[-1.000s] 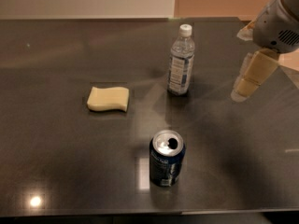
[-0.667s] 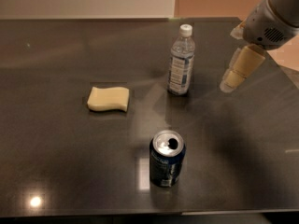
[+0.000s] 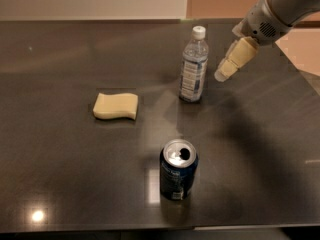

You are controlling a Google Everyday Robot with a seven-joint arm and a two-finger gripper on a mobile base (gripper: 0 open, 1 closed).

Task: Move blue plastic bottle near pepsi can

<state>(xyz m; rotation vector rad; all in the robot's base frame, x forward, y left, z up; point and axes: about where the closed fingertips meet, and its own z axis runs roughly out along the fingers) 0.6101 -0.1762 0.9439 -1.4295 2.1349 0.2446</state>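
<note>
Your gripper point(image 3: 222, 74) hangs just right of the bottle point(image 3: 193, 69), level with its upper half, close to it but not touching. It slants down toward the bottle from the arm point(image 3: 280, 9), which enters from the bottle's upper right. It shows as one pale shape, but it is spread wide open. The bottle stands upright on the dark tabletop point(image 3: 60, 174), white cap on. The can point(image 3: 178, 176) stands upright well in front of the bottle, slightly to its left, with its silver top and opening showing. A yellow sponge point(image 3: 115, 106) lies flat to the bottle's left, well apart from it.
</note>
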